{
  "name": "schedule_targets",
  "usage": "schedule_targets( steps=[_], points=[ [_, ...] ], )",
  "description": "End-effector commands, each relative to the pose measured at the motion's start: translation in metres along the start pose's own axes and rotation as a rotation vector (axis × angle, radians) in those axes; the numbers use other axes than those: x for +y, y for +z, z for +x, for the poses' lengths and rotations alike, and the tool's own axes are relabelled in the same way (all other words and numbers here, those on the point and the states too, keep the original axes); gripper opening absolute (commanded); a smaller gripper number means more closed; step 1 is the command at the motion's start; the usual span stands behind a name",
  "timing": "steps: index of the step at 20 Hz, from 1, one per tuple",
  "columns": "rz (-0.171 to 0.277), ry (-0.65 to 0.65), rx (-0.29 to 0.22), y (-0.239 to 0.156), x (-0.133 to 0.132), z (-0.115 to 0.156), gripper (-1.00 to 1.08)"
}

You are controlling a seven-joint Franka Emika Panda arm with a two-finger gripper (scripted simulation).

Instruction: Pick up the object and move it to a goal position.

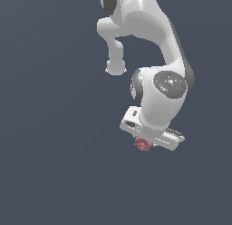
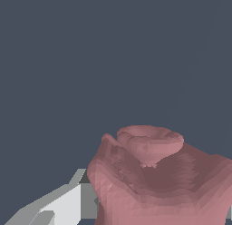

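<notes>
You've got one arm (image 1: 154, 47) and one object (image 1: 142, 144), pinkish-red and knobby, tucked right under the white gripper (image 1: 146, 141). In the wrist view the object (image 2: 158, 183) fills the lower right of the frame beside one grey finger (image 2: 54, 206). Can't tell if the fingers are clamped on it.

From my exterior view, the arm (image 1: 154, 47) is cut off by the top edge, but I can see its base, and the gripper (image 1: 146, 142) has its fingers hidden behind its own body and the pink lump (image 1: 142, 144), which is too small for me to make out its shape. On my wrist view the lump (image 2: 158, 183) fills the lower part and runs off the bottom and right edges, covering all but one grey finger (image 2: 54, 206), itself cropped, so I cannot tell how the jaws stand.
</notes>
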State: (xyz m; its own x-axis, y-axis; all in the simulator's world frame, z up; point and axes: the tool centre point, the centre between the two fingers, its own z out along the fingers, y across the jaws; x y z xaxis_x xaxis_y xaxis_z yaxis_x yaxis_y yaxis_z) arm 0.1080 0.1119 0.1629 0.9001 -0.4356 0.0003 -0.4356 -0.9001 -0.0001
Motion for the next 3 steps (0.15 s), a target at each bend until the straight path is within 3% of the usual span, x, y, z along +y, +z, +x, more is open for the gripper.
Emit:
schedule_targets(
  steps=[1,3],
  points=[
    [0.0,0.001,0.0,-0.002,-0.0024,0.0008,-1.0],
    [0.0,0.001,0.0,-0.0024,-0.0029,0.001,-1.0]
  ],
)
